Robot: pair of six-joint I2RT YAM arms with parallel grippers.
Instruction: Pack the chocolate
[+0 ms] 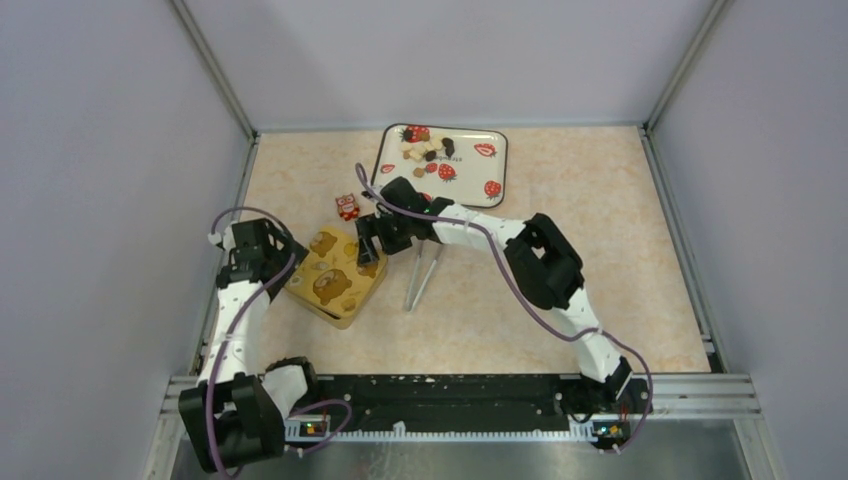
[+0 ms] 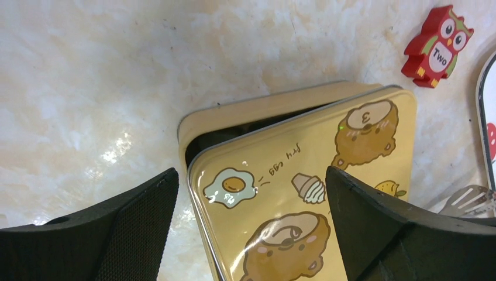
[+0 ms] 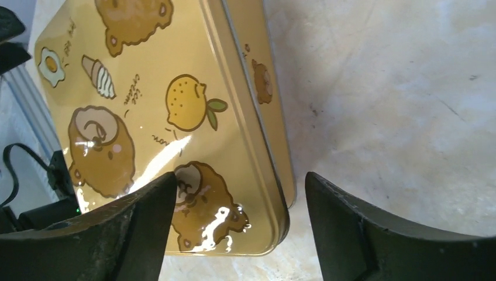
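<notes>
Right wrist view first: the right gripper (image 3: 240, 187) has its jaws apart with nothing clamped, and between them lies one rounded corner of the glossy yellow square tin lid printed with brown bears, a lemon and a fried egg (image 3: 146, 88). I cannot tell whether either finger touches it. Just beside that corner shows a strip of the matching yellow tin base (image 3: 263, 70), so the lid lies askew on it rather than seated.

On the left wrist camera, the left gripper (image 2: 251, 175) is spread wide too and grips nothing; it hangs over the opposite corner of the lid. A dark gap (image 2: 234, 132) shows there between the lid and the base wall.

Beyond the tin, a small red owl-shaped block marked "Two" (image 2: 438, 47) stands on the beige marbled table (image 1: 600, 250), apart from the box. A silver metal utensil with two slim arms (image 1: 420, 275) lies just right of the tin.

From the top camera I see the chocolate (image 1: 425, 150), a cluster of small brown, dark and cream pieces, sitting slightly left of the middle of the white rectangular tray printed with red strawberries (image 1: 503, 165), well apart from both grippers and from the tin.
</notes>
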